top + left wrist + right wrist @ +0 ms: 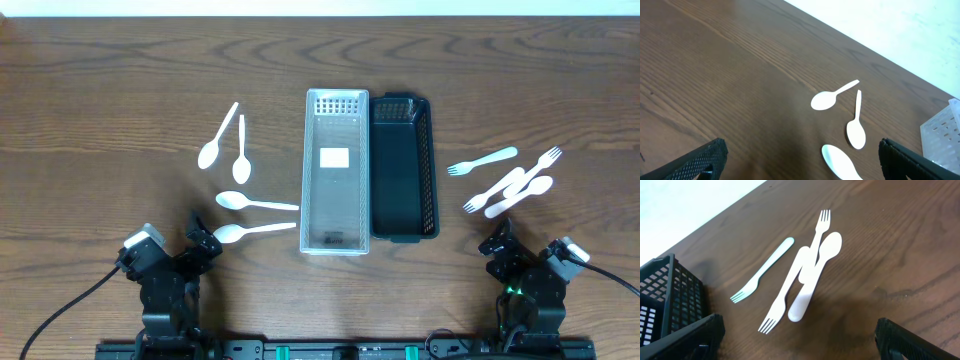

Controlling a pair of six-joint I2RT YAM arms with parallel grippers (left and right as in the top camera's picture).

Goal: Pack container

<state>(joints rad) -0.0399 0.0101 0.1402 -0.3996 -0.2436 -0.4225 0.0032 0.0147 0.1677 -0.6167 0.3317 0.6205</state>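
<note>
Beside the left claw (203, 240), just ahead of it and toward the middle, lies the nearest white plastic spoon (250, 231). Its bowl sits close to the claw's tips. Its long axis runs almost straight across the dark wooden tabletop (100, 100), with the handle ending just short of the near corner of the clear plastic rectangular bin (335, 172). A second white spoon (255, 203) lies nearly parallel a little farther out, and a pair of white spoons (241, 160) lies beyond that, with handles pointing away from the robot.

The left claw is spread wide and holds nothing: its wrist view shows 1 dark fingertip at each lower corner with tabletop and spoons between. The right claw (497, 240) is equally wide and empty.

Ahead of the right claw, an overlapping heap of white plastic forks and 1 spoon (512, 190) lies slanted, with a pale mint plastic fork (483, 161) apart on its far side. The black plastic mesh basket (404, 170) touches the clear bin's right wall, and no cutlery shows in either container.

The left arm is plainly nearer the 4 spoons and the right arm nearer the forks. To take the nearest spoon, the left claw would likely have to turn so its fingers close across that crosswise handle.
</note>
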